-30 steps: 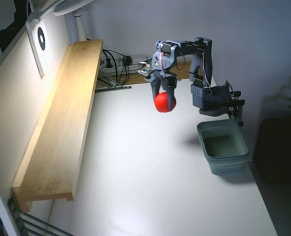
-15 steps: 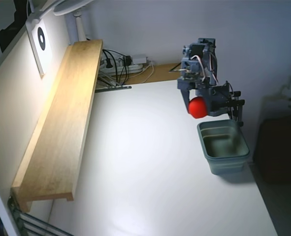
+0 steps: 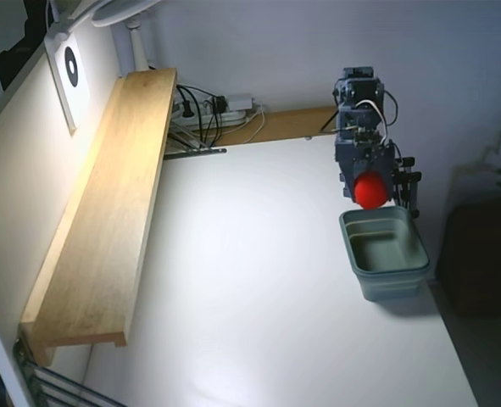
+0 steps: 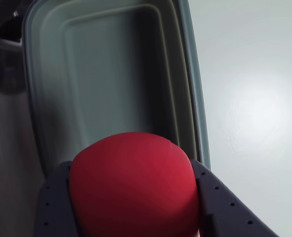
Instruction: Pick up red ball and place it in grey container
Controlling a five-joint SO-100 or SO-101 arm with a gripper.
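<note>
The red ball (image 3: 370, 191) is held in my gripper (image 3: 371, 193), just above the far end of the grey container (image 3: 385, 253) at the table's right side in the fixed view. In the wrist view the ball (image 4: 133, 185) fills the bottom centre, clamped between my two blue-grey fingers (image 4: 54, 202), so the gripper (image 4: 133, 197) is shut on it. The grey container (image 4: 111, 74) lies directly below, its empty inside facing up.
A long wooden shelf (image 3: 106, 212) runs along the left wall. A power strip and cables (image 3: 212, 110) lie at the back. The white table (image 3: 250, 280) spreads left of the container; its right edge is close beside the container.
</note>
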